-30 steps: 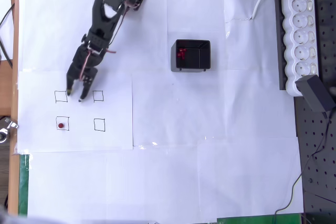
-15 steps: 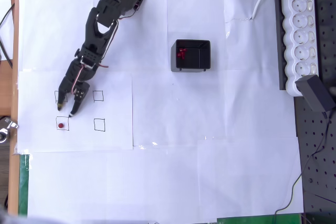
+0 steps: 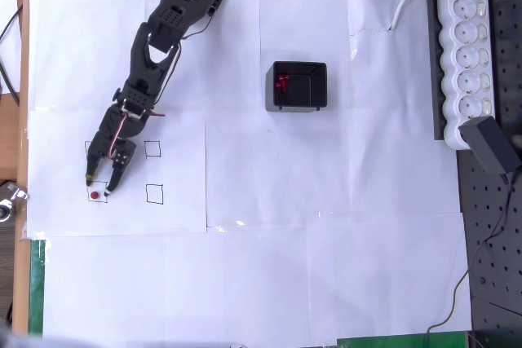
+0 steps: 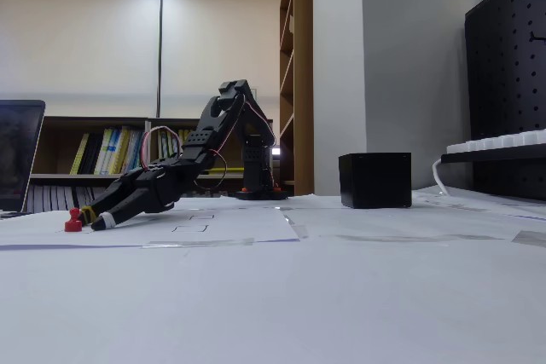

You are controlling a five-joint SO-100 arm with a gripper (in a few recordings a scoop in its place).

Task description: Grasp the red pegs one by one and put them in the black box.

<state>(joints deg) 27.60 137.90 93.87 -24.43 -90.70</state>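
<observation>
One red peg (image 3: 95, 195) stands in the lower-left printed square in the overhead view. In the fixed view this peg (image 4: 74, 221) is at the far left on the paper. My gripper (image 3: 97, 186) is open and low over the table, with its fingertips right beside the peg. In the fixed view the gripper (image 4: 94, 220) reaches down-left, its tips right beside the peg. The black box (image 3: 298, 107) sits right of the arm, with a few red pegs (image 3: 282, 83) inside at its left wall. In the fixed view the box (image 4: 375, 180) stands right of centre.
Three other printed squares (image 3: 152, 150) are bare. A white power strip (image 3: 465, 46) and a black adapter (image 3: 492, 144) lie along the right edge by a dark pegboard (image 3: 489, 234). A laptop (image 4: 19, 155) stands at the left.
The arm has stretched down and left, carrying the open gripper from between the two upper squares to the peg in the lower-left square. The peg and box have not moved.
</observation>
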